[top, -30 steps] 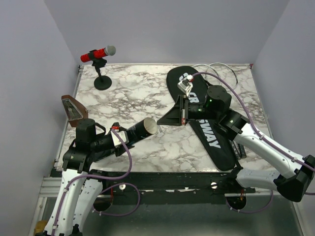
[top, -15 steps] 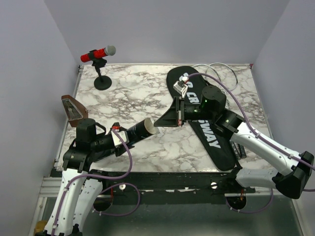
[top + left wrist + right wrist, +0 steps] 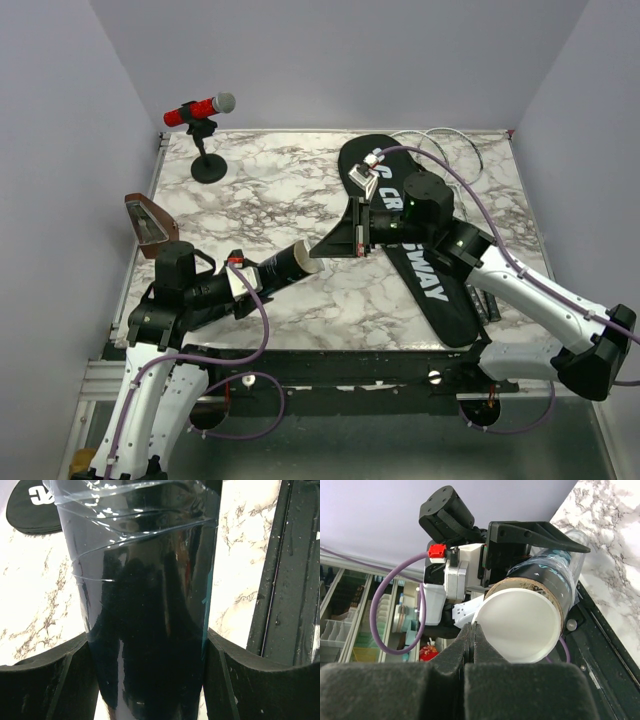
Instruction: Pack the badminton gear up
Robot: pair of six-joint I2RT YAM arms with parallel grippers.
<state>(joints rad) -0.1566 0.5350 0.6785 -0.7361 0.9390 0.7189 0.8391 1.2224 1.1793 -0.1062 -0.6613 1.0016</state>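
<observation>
Left jaws clench the tube [image 3: 285, 264], right jaws pinch its white cap [image 3: 520, 627]: capping underway, loading the bag [image 3: 442, 300] apparently remains.

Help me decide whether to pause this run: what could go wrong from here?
The right gripper seems to pinch only the edge of the white cap, which sits off-centre on the mouth of the tube; it could slip free or jam crooked. The left gripper holds the tube tilted above the table, so a push from the right arm might twist it loose.
</observation>
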